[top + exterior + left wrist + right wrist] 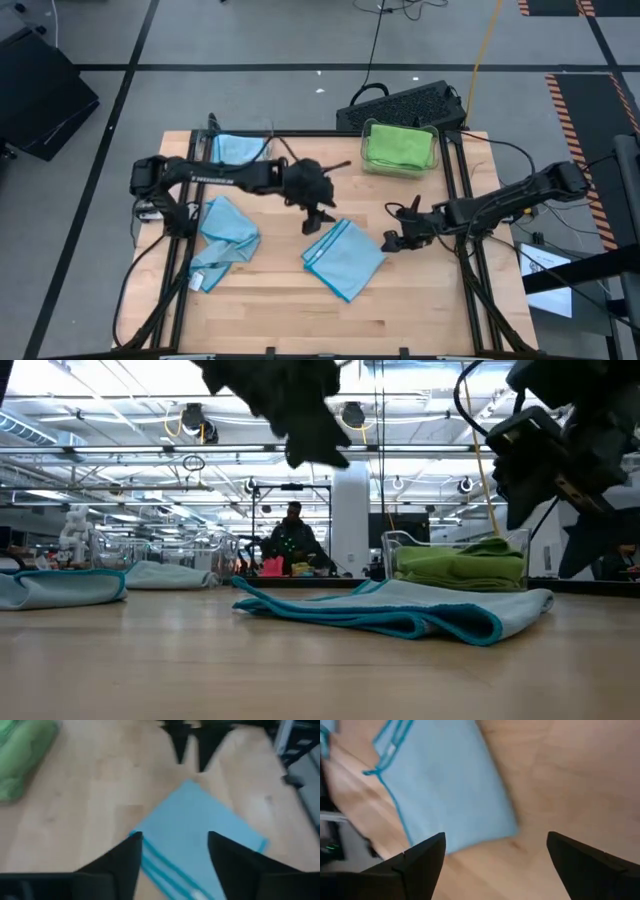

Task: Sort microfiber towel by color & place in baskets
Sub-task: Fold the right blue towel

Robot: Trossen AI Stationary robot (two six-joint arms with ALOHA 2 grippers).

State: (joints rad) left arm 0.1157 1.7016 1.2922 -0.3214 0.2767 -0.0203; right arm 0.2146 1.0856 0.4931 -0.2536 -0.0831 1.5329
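A folded light-blue towel [343, 257] with teal edging lies flat at the table's middle, also in the low view [400, 610]. My left gripper [318, 222] hovers open just past its far-left corner, fingers slanting down [172, 837]. My right gripper [392, 240] stands open just right of it [495, 837]. A second blue towel [225, 240] lies crumpled at the left. One clear basket [434, 150] at the far right holds a green towel [398, 145]. The other basket [215, 150] at the far left holds a blue towel [238, 148].
A black case [400, 103] sits beyond the table's far edge, behind the green basket. Dark frame rails [455, 170] run along the table's sides. Bare wood [280, 310] lies near the front edge. A person [293, 540] sits far off in the room.
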